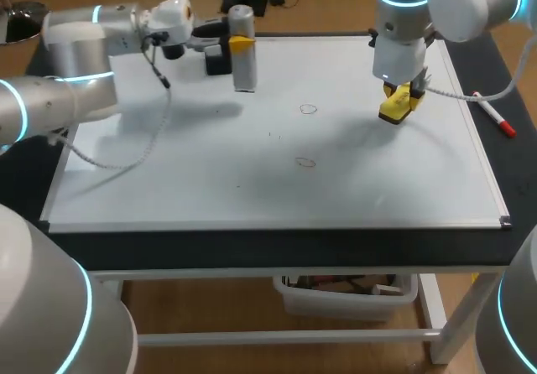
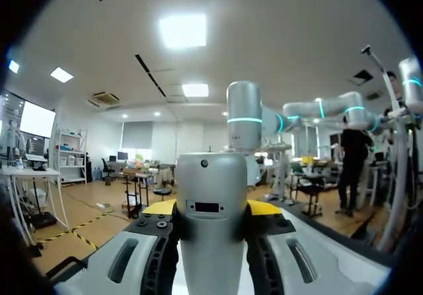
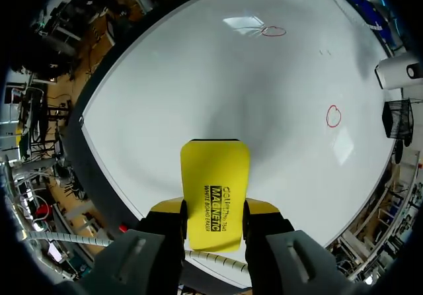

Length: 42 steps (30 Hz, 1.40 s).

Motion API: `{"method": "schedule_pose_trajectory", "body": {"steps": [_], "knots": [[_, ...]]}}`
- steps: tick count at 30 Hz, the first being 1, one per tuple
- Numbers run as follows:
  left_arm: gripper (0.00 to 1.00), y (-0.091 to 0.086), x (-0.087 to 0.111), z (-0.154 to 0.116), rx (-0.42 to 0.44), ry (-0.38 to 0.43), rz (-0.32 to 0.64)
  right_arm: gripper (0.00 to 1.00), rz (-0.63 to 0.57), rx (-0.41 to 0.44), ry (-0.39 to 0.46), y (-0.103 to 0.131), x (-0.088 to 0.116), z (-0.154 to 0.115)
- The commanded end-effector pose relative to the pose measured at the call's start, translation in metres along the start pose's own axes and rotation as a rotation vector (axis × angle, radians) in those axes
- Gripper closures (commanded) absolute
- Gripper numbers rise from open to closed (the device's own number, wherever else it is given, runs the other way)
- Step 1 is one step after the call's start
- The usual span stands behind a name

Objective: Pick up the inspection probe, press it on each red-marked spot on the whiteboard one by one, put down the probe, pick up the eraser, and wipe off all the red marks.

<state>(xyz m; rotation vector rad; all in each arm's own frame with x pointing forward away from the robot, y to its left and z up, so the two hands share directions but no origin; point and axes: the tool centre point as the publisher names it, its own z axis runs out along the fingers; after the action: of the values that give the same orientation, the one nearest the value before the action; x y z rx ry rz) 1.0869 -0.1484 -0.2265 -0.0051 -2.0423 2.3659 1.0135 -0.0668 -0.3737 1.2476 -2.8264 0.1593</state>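
- The left claw (image 1: 235, 45) is clamped on the probe (image 1: 242, 55), a smooth grey cylinder held upright in the air above the whiteboard (image 1: 210, 173).
- The right claw (image 3: 215, 210) grips the eraser (image 3: 215, 176), a flat yellow block with rounded corners, over the glossy board's right part.
- One thin red ring (image 1: 309, 108) and another (image 1: 304, 163) lie mid-board.
- A slim pen (image 1: 495, 116) lies just beside the board.

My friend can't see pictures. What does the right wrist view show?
The right gripper is shut on a yellow eraser, facing the whiteboard. Ahead on the board are a near red circle and a far red circle.
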Motion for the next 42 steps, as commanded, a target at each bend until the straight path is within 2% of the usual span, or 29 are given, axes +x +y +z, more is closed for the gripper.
{"method": "schedule_pose_trajectory", "body": {"steps": [1, 12, 19, 23, 30, 42], "knots": [[1.0, -0.011, 0.016, -0.03, -0.012, -0.161, 0.007, 1.0, -0.002, 0.0, 0.002, -0.001, 0.0, 0.0], [1.0, -0.02, 0.015, -0.086, -0.015, -0.226, 0.017, 1.0, -0.002, 0.0, 0.002, -0.001, 0.0, 0.0], [1.0, -0.025, 0.015, -0.104, -0.01, -0.233, 0.022, 1.0, -0.002, 0.0, 0.002, -0.001, 0.0, 0.0], [1.0, -0.025, 0.015, -0.104, -0.01, -0.233, 0.022, 1.0, -0.015, 0.01, 0.005, -0.001, -0.003, -0.003], [1.0, -0.025, 0.015, -0.104, -0.01, -0.233, 0.022, 1.0, -0.11, 0.052, 0.008, 0.013, -0.032, -0.014], [1.0, -0.025, 0.015, -0.104, -0.01, -0.233, 0.022, 1.0, -0.384, 0.086, -0.073, 0.057, -0.11, -0.019]]}}
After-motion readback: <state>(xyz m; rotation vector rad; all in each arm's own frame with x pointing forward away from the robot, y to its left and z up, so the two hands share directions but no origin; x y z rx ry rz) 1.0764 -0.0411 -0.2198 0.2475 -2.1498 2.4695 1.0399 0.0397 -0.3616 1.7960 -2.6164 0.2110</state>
